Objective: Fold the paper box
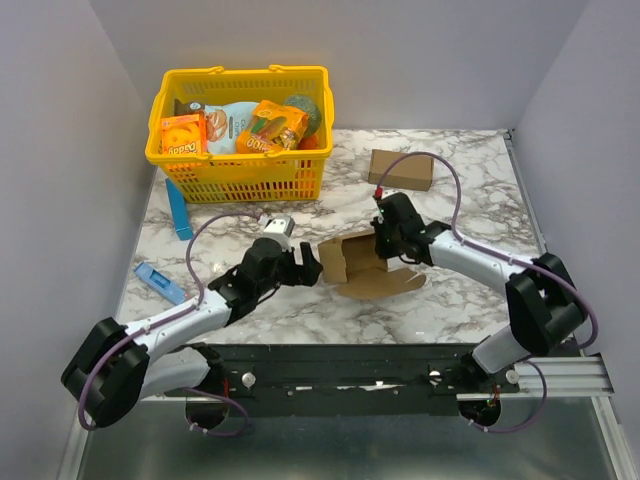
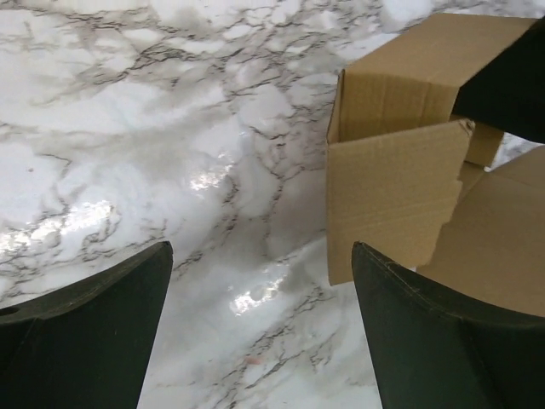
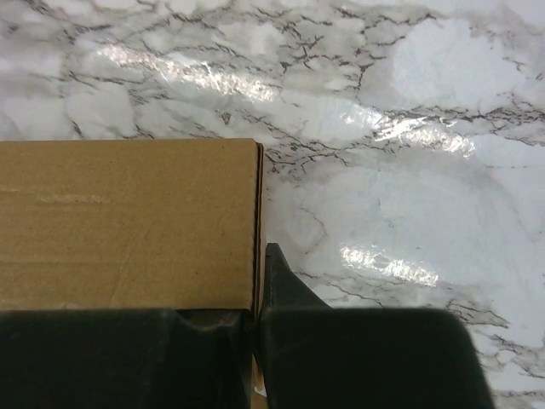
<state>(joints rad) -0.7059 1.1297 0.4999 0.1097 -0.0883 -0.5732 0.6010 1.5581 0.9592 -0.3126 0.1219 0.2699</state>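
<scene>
The paper box [image 1: 357, 265] is plain brown cardboard, partly raised, with upright walls on its left and a rounded flap lying flat on the marble at its right. My left gripper [image 1: 307, 268] stands open just left of the box and holds nothing. In the left wrist view the box [image 2: 392, 192] shows an upright corner beside the right finger [image 2: 443, 341], and bare marble lies between the jaws of the left gripper [image 2: 260, 328]. My right gripper [image 1: 384, 248] is shut on the box's far wall. The right wrist view shows that gripper [image 3: 258, 294] pinching the edge of the brown panel [image 3: 128, 221].
A yellow basket [image 1: 240, 178] with orange snack packs stands at the back left. A longer brown carton [image 1: 401, 170] lies at the back right. Two blue items rest at the left: an upright one [image 1: 178, 210] near the basket and a flat one [image 1: 160, 283].
</scene>
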